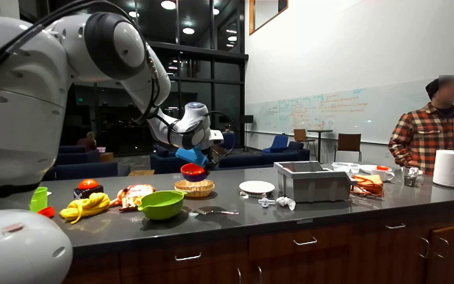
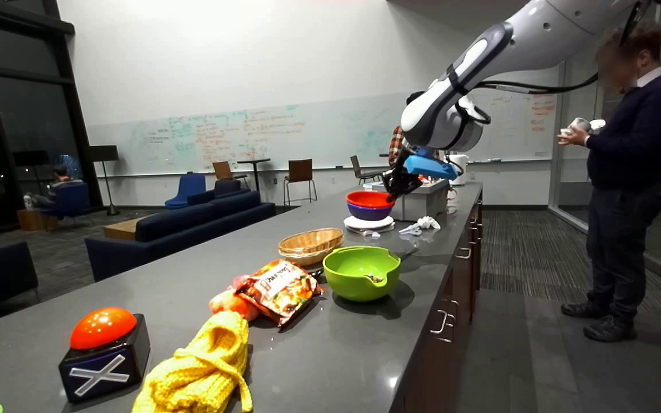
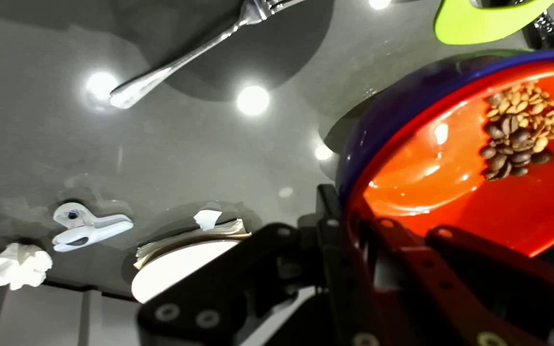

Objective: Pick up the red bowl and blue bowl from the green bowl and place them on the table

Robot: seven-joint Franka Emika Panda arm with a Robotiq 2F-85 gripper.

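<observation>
The red bowl (image 1: 191, 170) sits nested inside the blue bowl (image 1: 194, 177). Both show in the other views too: the red bowl (image 2: 369, 198) over the blue bowl (image 2: 369, 213). In the wrist view my gripper (image 3: 349, 216) is shut on their rims, one finger outside the blue bowl (image 3: 378, 120) and one inside the red bowl (image 3: 416, 178). Coffee beans and lighter grains lie in the red bowl. The bowls hang above the table (image 1: 242, 228). The green bowl (image 1: 162, 206) stands on the table, apart from them; it shows small contents in an exterior view (image 2: 359, 281).
A fork (image 3: 176, 65) lies beside the green bowl. A wicker basket (image 1: 199, 189), white plate (image 1: 256, 187), clip (image 3: 89, 226), crumpled tissue (image 1: 286, 202) and grey bin (image 1: 313, 185) stand nearby. A snack packet (image 2: 284, 289), yellow knit bag (image 2: 198, 367) and red-domed buzzer (image 2: 104, 355) lie along the table.
</observation>
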